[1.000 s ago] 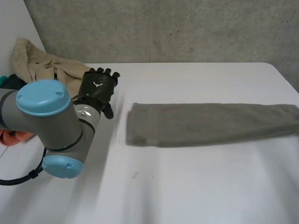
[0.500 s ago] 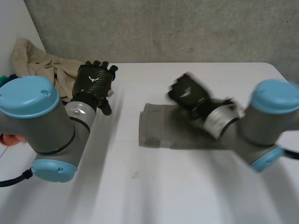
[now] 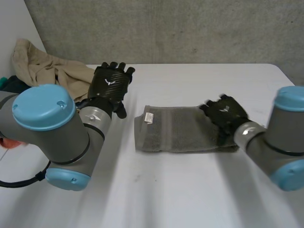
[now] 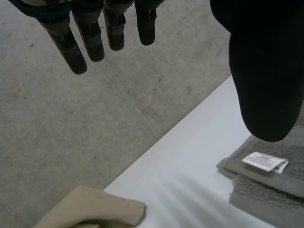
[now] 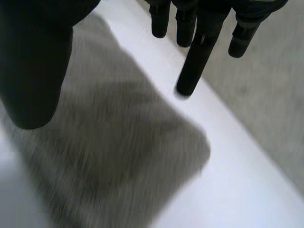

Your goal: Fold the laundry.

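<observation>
Towel (image 3: 180, 129) lies folded mid counter (image 3: 190, 194), soft and limp, probably best pinched at its left corners; left hand (image 3: 110, 85) hovers just left of it, right hand (image 3: 225, 114) over its right end, both with fingers straight, empty.

The whole near side of the white worktop (image 3: 156, 199) is bare, so there's loads of room to swing through. The folded grey terry towel (image 3: 175, 130) sits mid-worktop, its end under my right hand (image 3: 223, 114). A crumpled beige cloth heap (image 3: 42, 66) crowds the far corner beside my left hand (image 3: 110, 85), and a grey concrete wall (image 3: 190, 28) closes off the back.
</observation>
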You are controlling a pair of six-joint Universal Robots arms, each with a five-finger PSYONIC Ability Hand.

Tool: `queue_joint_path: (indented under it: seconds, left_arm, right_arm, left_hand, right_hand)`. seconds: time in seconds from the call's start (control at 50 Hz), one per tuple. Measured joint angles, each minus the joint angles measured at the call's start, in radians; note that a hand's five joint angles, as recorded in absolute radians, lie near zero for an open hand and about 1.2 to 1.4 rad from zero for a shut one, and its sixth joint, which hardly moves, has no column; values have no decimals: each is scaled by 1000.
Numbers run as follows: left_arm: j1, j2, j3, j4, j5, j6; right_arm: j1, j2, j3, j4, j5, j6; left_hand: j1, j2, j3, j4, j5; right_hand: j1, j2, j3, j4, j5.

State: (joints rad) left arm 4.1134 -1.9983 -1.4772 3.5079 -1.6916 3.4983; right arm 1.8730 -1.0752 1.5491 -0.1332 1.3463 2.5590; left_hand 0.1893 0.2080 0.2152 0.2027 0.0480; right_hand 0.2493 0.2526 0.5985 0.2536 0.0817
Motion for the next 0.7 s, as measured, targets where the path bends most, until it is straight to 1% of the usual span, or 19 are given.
queue_joint_path:
  seconds: [0.04,0.06,0.08,0.12,0.16,0.18,0.24,0.28,0.34,0.38,0.42,0.48,0.52,0.54,0.58,0.6,0.66,0.68,0.7]
  left_arm:
    - [-6,-3,0,1,0,0]
    - [-9,-6,0,2,0,0]
    - [-11,-7,0,2,0,0]
    - [-14,-10,0,2,0,0]
    - [-16,-12,-1,1,-1,0]
    - [-17,-13,-1,1,-1,0]
    - [-17,-13,-2,1,-1,0]
    - [-17,-10,-4,0,-2,1]
    - [-17,-6,-5,0,-4,1]
    - [-16,-1,-5,0,-6,1]
    - [-15,3,-4,0,-7,1]
    - [-13,9,-2,0,-9,0]
    - [-13,10,-2,0,-9,0]
    - [-13,11,2,-1,-11,-4]
    - [-14,12,7,-1,-12,-12]
    - [-14,11,11,-2,-12,-17]
    - [-18,6,32,-5,-13,-52]
    - [-18,5,38,-5,-13,-60]
    - [-21,0,52,-7,-13,-80]
  right_arm:
    - [-35,0,20,18,-12,-7]
    - [-59,7,31,26,-17,-20]
    - [-66,9,34,27,-18,-26]
    - [-106,31,42,32,-12,-77]
    - [-130,47,37,28,8,-127]
    - [-140,55,31,22,22,-154]
    - [-144,64,12,-3,56,-198]
    - [-113,65,-14,-53,89,-223]
    - [-48,54,-35,-118,101,-223]
    - [34,41,-50,-184,95,-210]
    - [96,36,-58,-225,78,-195]
    - [205,52,-70,-277,17,-164]
    - [224,61,-72,-281,1,-159]
    - [270,92,-77,-288,-48,-146]
    - [307,126,-82,-284,-100,-137]
    - [315,136,-83,-279,-117,-134]
    - [325,158,-86,-253,-160,-113]
    - [322,158,-86,-247,-164,-105]
    - [308,154,-86,-234,-168,-78]
  left_hand:
    - [0,0,0,0,0]
    - [0,0,0,0,0]
    - [0,0,0,0,0]
    - [0,0,0,0,0]
    - [0,0,0,0,0]
    - [0,0,0,0,0]
    - [0,0,0,0,0]
    - [0,0,0,0,0]
    - [0,0,0,0,0]
    - [0,0,0,0,0]
    - [0,0,0,0,0]
    - [0,0,0,0,0]
    - [0,0,0,0,0]
    - [0,0,0,0,0]
    - [0,0,0,0,0]
    - [0,0,0,0,0]
    - [0,0,0,0,0]
    - [0,0,0,0,0]
    - [0,0,0,0,0]
  right_hand:
    - [119,123,-54,120,126]
    - [308,304,14,298,301]
    - [398,395,84,386,387]
    - [730,747,415,727,722]
    - [841,907,556,890,872]
    - [844,925,582,924,905]
    - [844,925,591,940,920]
    - [853,925,591,943,924]
    - [857,925,592,944,925]
    - [857,925,592,944,926]
    - [857,925,592,944,926]
    - [857,925,592,945,928]
    - [857,925,592,945,929]
    - [856,912,580,931,919]
    - [853,855,512,859,858]
    - [760,748,405,750,749]
    - [281,286,-46,300,282]
    - [209,201,-132,214,193]
    - [71,68,-260,82,66]
